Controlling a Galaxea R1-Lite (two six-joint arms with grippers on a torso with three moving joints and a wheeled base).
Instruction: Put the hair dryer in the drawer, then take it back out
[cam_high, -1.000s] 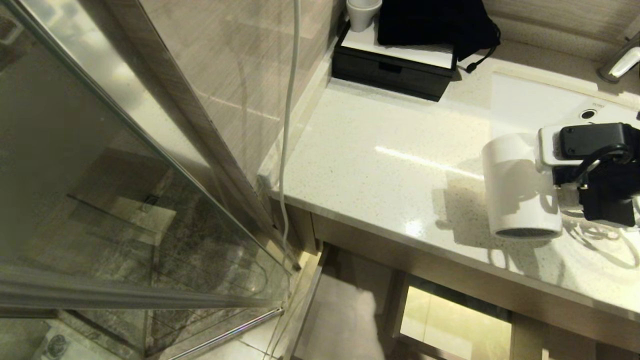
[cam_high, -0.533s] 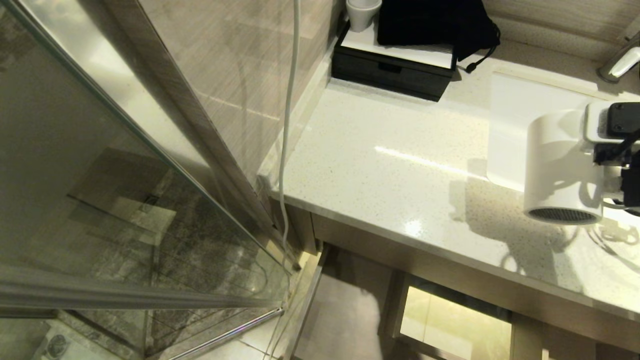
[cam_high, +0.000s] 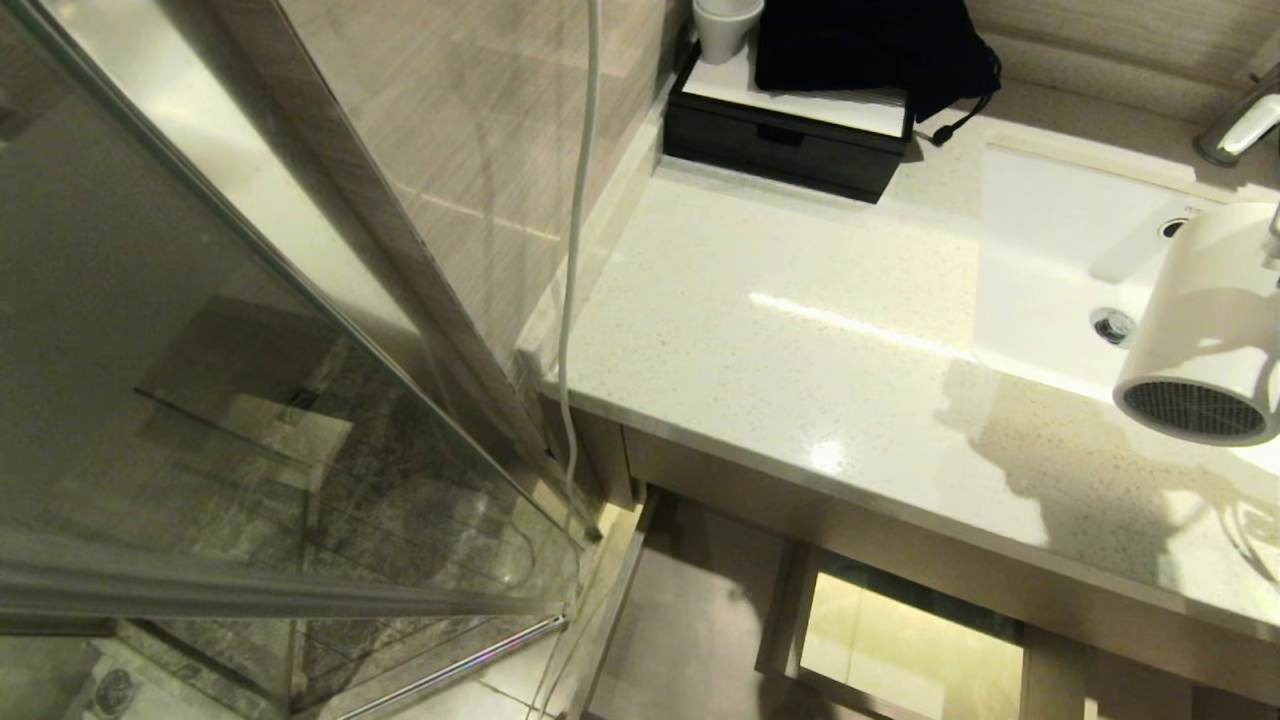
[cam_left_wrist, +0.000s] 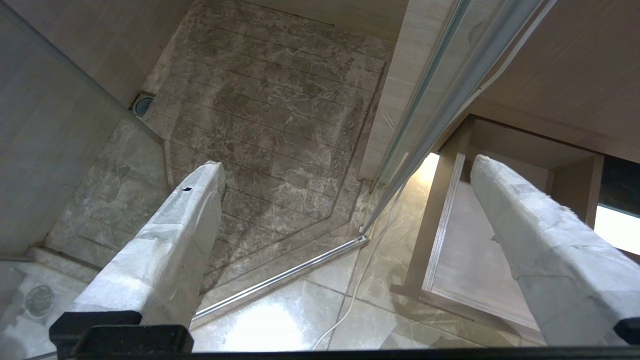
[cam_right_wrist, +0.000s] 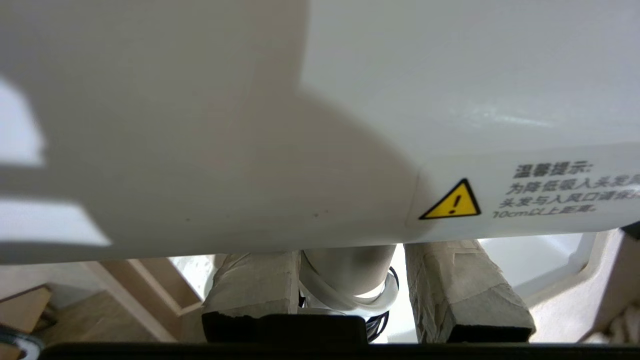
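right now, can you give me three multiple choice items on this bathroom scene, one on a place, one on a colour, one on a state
1. Where is the small white hair dryer with the round barrel?
A. lying flat on the speckled pale countertop
B. lifted above the white sink basin, at the right edge of the head view
C. on the floor

2. What colour is the rectangular box at the back of the countertop?
A. black
B. red
C. blue

3. How do the right gripper jaws stand?
A. wide open, empty
B. closed on the hair dryer's handle
C. closed on a towel

Answers: 1 B, its shadow falls apart from it on the countertop; 2 A, its front is black under a white top; 3 B, the right wrist view shows both padded fingers pressed against the handle.
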